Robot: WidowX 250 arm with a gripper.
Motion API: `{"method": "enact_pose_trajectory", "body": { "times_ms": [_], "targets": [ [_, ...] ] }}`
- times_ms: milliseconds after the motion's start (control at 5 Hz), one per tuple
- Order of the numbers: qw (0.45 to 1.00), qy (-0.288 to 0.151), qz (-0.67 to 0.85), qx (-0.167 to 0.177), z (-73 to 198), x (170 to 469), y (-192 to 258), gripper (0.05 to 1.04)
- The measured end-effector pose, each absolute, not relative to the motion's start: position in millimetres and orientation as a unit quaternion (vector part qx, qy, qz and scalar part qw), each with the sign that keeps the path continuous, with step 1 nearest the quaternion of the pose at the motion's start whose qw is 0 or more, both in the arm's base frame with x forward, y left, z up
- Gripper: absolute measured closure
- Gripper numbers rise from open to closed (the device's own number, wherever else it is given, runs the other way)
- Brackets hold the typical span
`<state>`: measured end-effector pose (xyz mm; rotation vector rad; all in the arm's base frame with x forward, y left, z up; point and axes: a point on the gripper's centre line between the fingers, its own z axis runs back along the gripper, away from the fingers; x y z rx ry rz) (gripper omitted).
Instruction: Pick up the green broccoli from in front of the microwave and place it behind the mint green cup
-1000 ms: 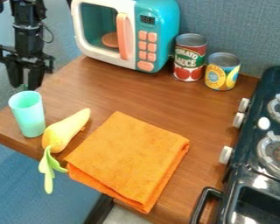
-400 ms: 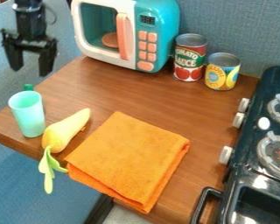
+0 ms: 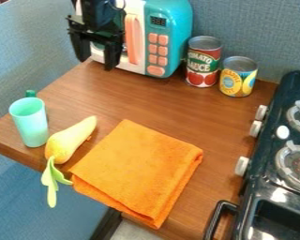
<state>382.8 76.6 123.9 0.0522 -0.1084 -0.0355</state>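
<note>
On the table [image 3: 146, 103], at its back, stands the microwave [image 3: 171, 18], probably light, stiff, slick plastic, too bulky to pinch whole. The gripper [image 3: 95, 64] hangs spread and empty before it. Best hold: the slim door handle [image 3: 133, 40].

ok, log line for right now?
hand: open, holding nothing, in front of toy microwave | cup: upright, beside yellow vegetable | orange cloth: folded | tall can, short can: upright, beside microwave
</note>
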Motion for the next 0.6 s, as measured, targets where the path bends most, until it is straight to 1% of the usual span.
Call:
{"method": "enact_pose_trajectory", "body": {
  "times_ms": [200, 400, 600],
  "targets": [
    [0.997, -0.045, -0.055, 0.024, 131, 364, 61, 0.082],
    [0.995, -0.011, -0.095, 0.028, 118, 337, 34, 0.082],
    [0.99, 0.025, -0.134, 0.035, 100, 307, 8, 0.082]
  ]
}}
